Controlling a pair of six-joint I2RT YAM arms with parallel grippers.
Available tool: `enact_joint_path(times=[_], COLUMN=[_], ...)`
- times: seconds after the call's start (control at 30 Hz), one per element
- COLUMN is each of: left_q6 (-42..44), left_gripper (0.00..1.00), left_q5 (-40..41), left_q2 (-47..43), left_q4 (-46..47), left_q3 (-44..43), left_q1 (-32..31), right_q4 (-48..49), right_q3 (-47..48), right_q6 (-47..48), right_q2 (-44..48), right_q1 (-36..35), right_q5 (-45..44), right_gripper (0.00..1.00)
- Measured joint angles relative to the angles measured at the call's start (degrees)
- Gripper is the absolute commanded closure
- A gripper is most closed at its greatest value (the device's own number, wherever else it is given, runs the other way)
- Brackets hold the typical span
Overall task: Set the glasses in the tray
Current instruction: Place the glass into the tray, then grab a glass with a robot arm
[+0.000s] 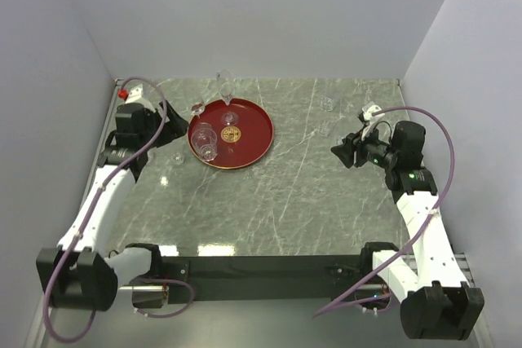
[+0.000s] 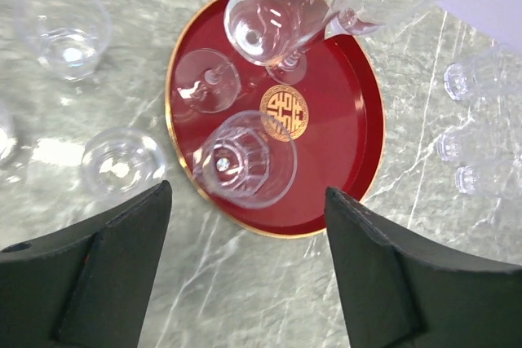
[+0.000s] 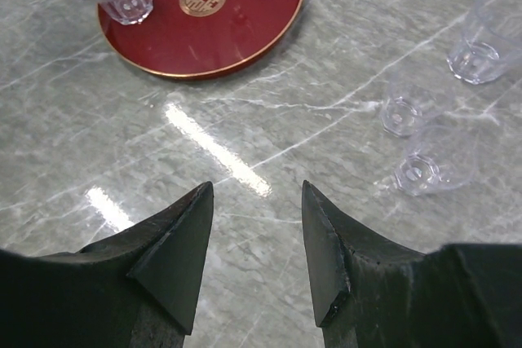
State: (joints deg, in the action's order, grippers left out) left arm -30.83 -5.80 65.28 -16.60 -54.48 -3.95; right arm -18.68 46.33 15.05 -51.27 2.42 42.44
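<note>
The round dark-red tray (image 1: 249,143) with a gold emblem lies at the back left of the table. It holds a short tumbler (image 1: 208,152) and two stemmed glasses (image 1: 230,117). One stemmed glass is tall and narrow. Three small glasses (image 1: 178,157) sit on the table left of the tray. Three more glasses (image 1: 325,132) stand at the back right. My left gripper (image 1: 173,125) is open and empty, left of the tray; in the left wrist view the tumbler (image 2: 249,160) sits just ahead of it. My right gripper (image 1: 338,152) is open and empty, near the right-hand glasses (image 3: 436,165).
The grey marble table (image 1: 269,201) is walled by white panels at the back and both sides. A red-tipped fitting (image 1: 122,93) sits at the back left corner. A black strip runs along the near edge by the arm bases.
</note>
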Motion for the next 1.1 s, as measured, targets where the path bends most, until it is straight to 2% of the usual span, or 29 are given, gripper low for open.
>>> enact_joint_path(times=[0.23,0.47,0.83,1.1], left_q6=[4.2,8.1,10.6,10.7], left_gripper=[0.07,0.02,0.02,0.02], left_q5=[4.3,7.2,8.8,9.1], left_q2=[-12.4,-20.4,-21.8,-22.9], left_q4=[-2.1,-0.7,-0.4,-0.4], left_q3=[3.5,8.6,11.4,11.5], left_q1=[0.0,0.0,0.0,0.0], right_q4=[-1.4,-6.8,-12.7,-18.3], right_q3=[1.8,11.2,35.6,52.5], right_q6=[0.5,2.4,2.3,-1.7], right_q2=[-4.9,-14.9,-37.6,-54.1], right_q1=[0.5,0.6,0.6,0.6], right_q5=[-1.2,-2.6,-7.3,-10.6], right_gripper=[0.45,0.45,0.45,0.45])
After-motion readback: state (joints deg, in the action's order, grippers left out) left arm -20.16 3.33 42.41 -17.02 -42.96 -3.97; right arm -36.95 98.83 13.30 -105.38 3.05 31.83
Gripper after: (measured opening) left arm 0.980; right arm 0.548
